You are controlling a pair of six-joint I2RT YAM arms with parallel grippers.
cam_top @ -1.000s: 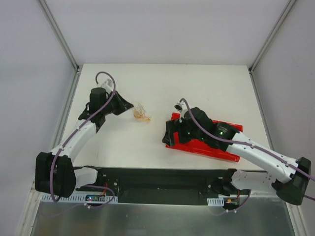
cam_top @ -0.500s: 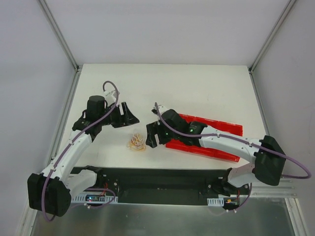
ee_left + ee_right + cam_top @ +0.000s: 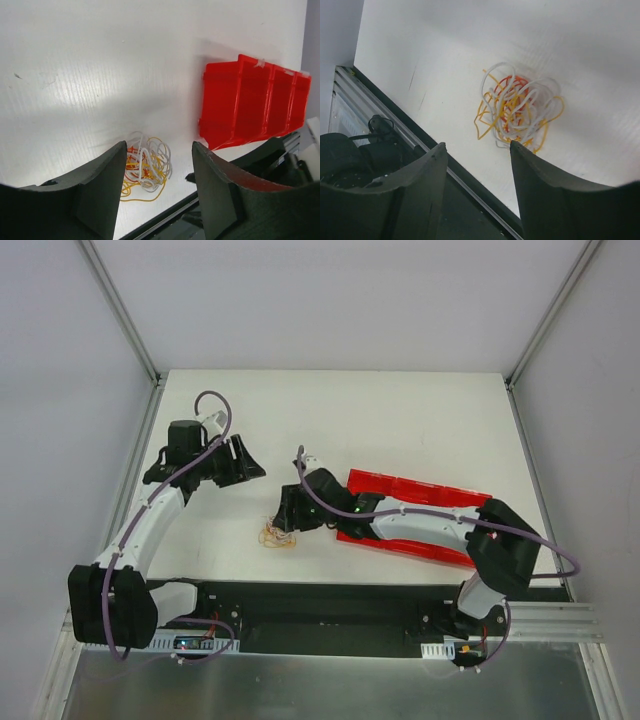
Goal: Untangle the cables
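Note:
The cables (image 3: 275, 536) lie as one small tangle of white, orange-yellow and reddish strands on the white table, close to its near edge. My right gripper (image 3: 284, 518) hovers just above and beside the tangle, open, with nothing between its fingers. In the right wrist view the cables (image 3: 517, 112) lie just beyond the open gripper (image 3: 477, 144). My left gripper (image 3: 246, 466) is open and empty, up and to the left, well apart from the tangle. The left wrist view looks past the left gripper (image 3: 159, 145) at the cables (image 3: 147, 170) lying loose on the table.
A red bin tray (image 3: 425, 510) lies right of the tangle, partly under the right arm, and shows as a red bin (image 3: 255, 107) in the left wrist view. A black rail (image 3: 330, 600) runs along the table's near edge, close to the tangle. Enclosure walls bound the sides.
The left gripper opened and let go of the tangle, then drew back to the left. The tangle now lies nearer the front edge. The right arm swung left off the red tray to the tangle.

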